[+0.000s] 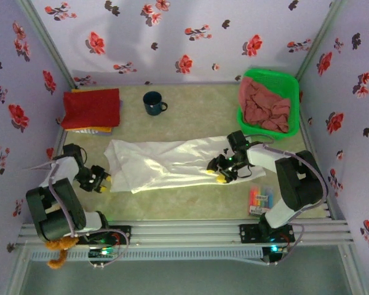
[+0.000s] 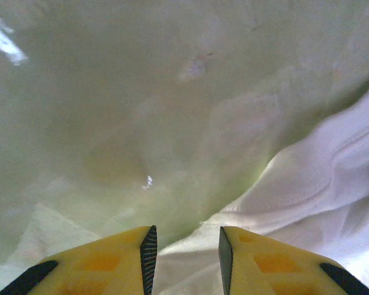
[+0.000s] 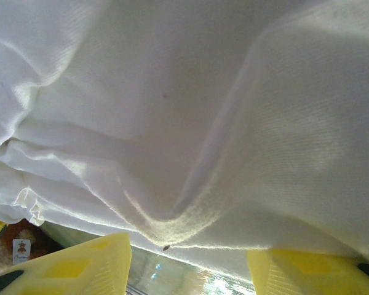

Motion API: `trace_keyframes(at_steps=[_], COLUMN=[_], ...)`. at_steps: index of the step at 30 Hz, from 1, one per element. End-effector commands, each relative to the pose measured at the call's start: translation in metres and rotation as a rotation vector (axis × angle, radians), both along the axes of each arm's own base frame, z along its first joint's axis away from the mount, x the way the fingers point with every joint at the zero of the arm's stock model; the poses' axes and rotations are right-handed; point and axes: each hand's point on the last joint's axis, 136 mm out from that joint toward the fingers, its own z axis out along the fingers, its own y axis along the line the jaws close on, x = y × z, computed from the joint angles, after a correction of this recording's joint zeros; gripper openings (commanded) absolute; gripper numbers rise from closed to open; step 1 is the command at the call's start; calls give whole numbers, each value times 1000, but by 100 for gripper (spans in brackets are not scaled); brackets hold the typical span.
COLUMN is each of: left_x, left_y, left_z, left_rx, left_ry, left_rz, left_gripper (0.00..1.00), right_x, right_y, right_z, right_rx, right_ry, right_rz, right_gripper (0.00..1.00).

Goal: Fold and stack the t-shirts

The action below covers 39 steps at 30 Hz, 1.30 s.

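Note:
A white t-shirt (image 1: 166,163) lies spread out and crumpled across the middle of the table. My left gripper (image 1: 100,179) is at its left end, low over the hem. In the left wrist view its yellow jaws (image 2: 184,236) stand apart, and the white cloth (image 2: 320,184) lies loose beneath the gap. My right gripper (image 1: 221,172) is at the shirt's right end, part open, with a fold of cloth (image 3: 172,92) just ahead of the jaws (image 3: 188,246) and nothing pinched. A folded red t-shirt (image 1: 92,107) lies at the back left. Dusty-pink t-shirts (image 1: 265,106) fill the basket.
The green plastic basket (image 1: 290,83) stands at the back right. A dark mug (image 1: 154,102) stands beside the red shirt. A pack of coloured markers (image 1: 261,200) lies near the right arm's base. A brown teddy bear (image 1: 60,251) hangs at the front left edge.

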Motion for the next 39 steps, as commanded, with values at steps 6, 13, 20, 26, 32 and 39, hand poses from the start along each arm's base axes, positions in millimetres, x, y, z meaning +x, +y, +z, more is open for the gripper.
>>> trace_keyframes(at_steps=[6,13,20,26,32,39], left_x=[16,45,45,59,71,58], left_y=[-12,-31,-32,-15,13,7], left_z=[-3,3,2,6,22,19], left_rx=[-91,-220,-221,-142,-41,-69], left_ry=[-23,-144,-103,-82,-45,-17], left_rz=[-16,1,-60,-99,-152,-175], left_gripper=[36,40,30,0,0,21], right_x=[-26,-29,-27,-32,-33,-31], right_y=[-50,-50,-49,-53,-56,-55], right_z=[-39,-42,-42,-41,-39,-38], right_rx=[-248,-248,-246,-262,-273,-268], right_ry=[95,107,107,114,111,114], right_rz=[-38,-31,-34,-33,-40,-47], right_gripper=[55,55,55,55,55,55])
